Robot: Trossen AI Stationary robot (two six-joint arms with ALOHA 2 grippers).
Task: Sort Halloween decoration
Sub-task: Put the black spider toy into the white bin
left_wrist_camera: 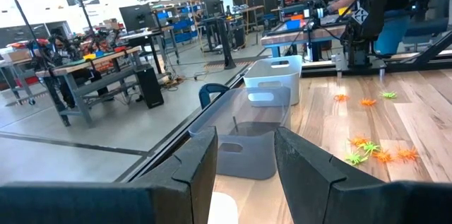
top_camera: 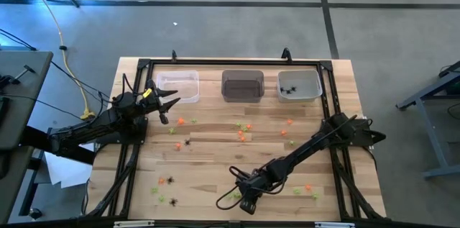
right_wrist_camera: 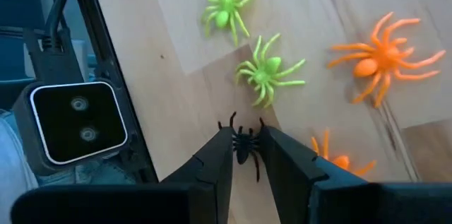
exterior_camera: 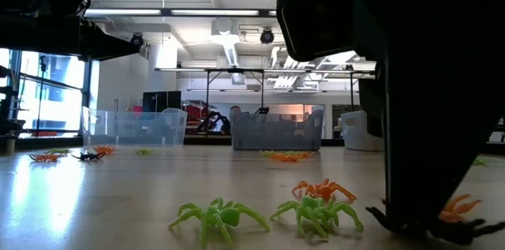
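Tiny plastic spiders lie scattered on the wooden table: orange ones (top_camera: 242, 136), green ones (top_camera: 296, 190) and black ones (top_camera: 170, 180). Some black ones lie in the white bin (top_camera: 300, 84). My right gripper (right_wrist_camera: 246, 143) is low at the table's near edge (top_camera: 248, 205), part open around a black spider (right_wrist_camera: 245, 146). Two green spiders (right_wrist_camera: 268, 74) and an orange one (right_wrist_camera: 378, 61) lie just ahead of it. My left gripper (top_camera: 167, 106) hovers open beside the clear bin (top_camera: 177, 85), holding nothing (left_wrist_camera: 244, 174). My right gripper has the black spider's body (right_wrist_camera: 244, 139) between its two parted fingertips (right_wrist_camera: 222, 146), not yet pinched, coming from above and pointing down. The legs stick out ahead of and behind the fingers. In the low view the spider (exterior_camera: 410, 226) is at table level under the gripper.
Three bins stand in a row at the far edge: clear, grey (top_camera: 242, 84) and white. A black frame (top_camera: 330, 113) runs around the table. A camera box (right_wrist_camera: 78, 121) sits close beside my right gripper at the near edge.
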